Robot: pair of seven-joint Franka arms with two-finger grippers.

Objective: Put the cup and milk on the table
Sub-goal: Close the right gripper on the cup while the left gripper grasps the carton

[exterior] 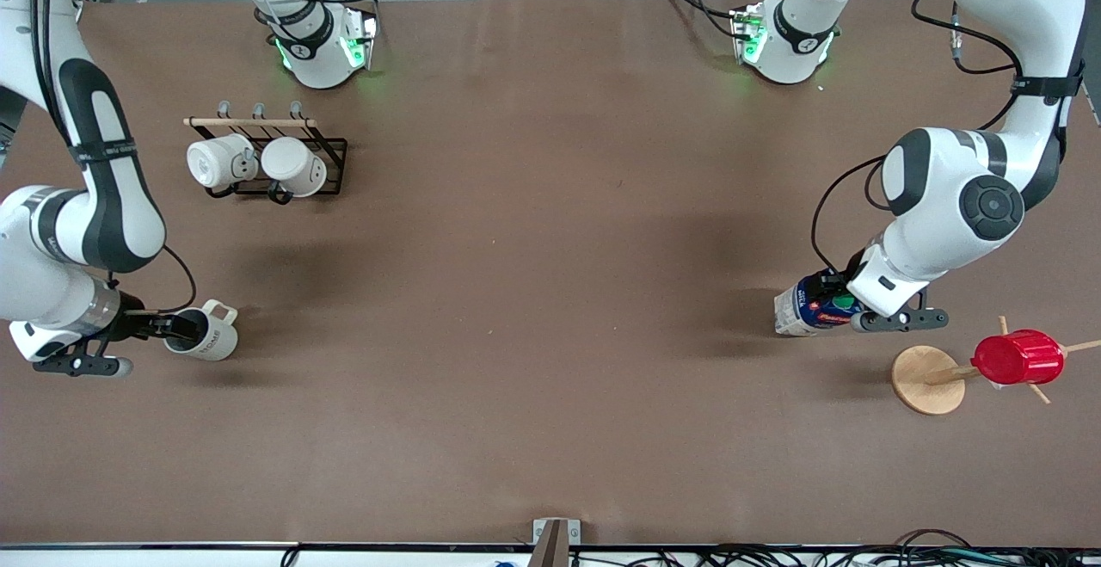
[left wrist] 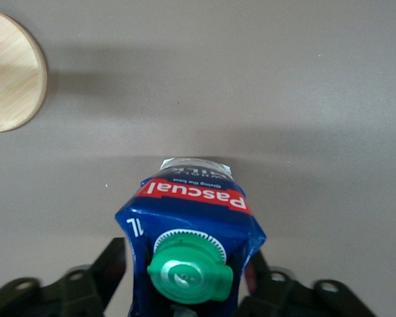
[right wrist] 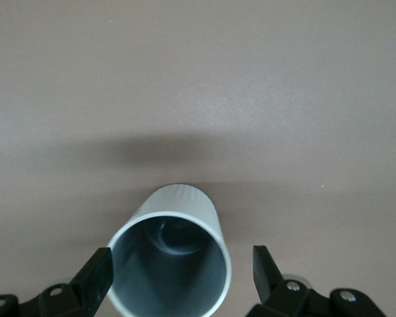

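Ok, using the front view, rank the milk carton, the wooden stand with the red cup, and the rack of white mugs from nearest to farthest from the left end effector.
1. Milk carton: between the left end effector's open fingers.
2. Wooden stand with the red cup: beside it, nearer the front camera.
3. Rack of white mugs: toward the right arm's end of the table.
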